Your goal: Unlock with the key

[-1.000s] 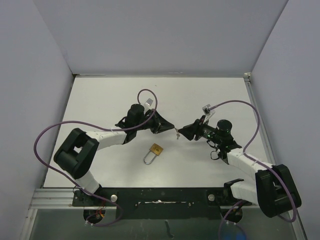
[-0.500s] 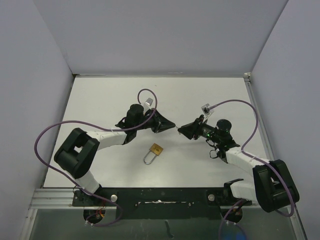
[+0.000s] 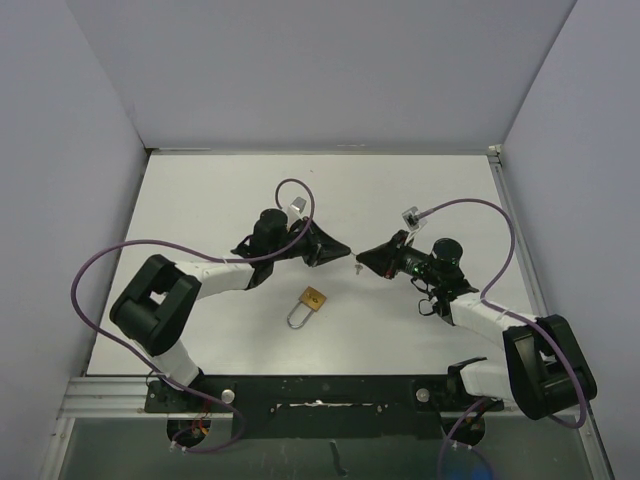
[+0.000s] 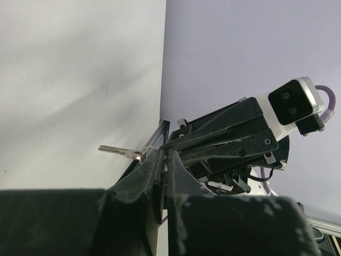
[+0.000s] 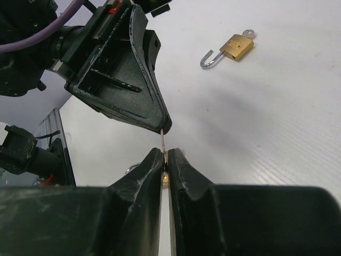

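at left claw (image 3: 345,254): clenched, pinching key (image 4: 120,151) in air above tabletop (image 3: 200,200). below, nearer bases: padlock (image 3: 312,300) flat on tabletop, untouched, apart from both claws; shackle state unclear. at right claw (image 3: 362,258): pinched onto same key, tip to tip. left to do: insert, turn.

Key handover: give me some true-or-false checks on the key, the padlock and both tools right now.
1. The padlock lies on the table, touched by neither tool. True.
2. The left tool stands wide open. False: its fingers are shut together, pinching the key.
3. The right tool meets the left tool tip to tip above the table. True.
4. The padlock lies beyond the tools, towards the far wall. False: it lies on the near side of the tool tips.
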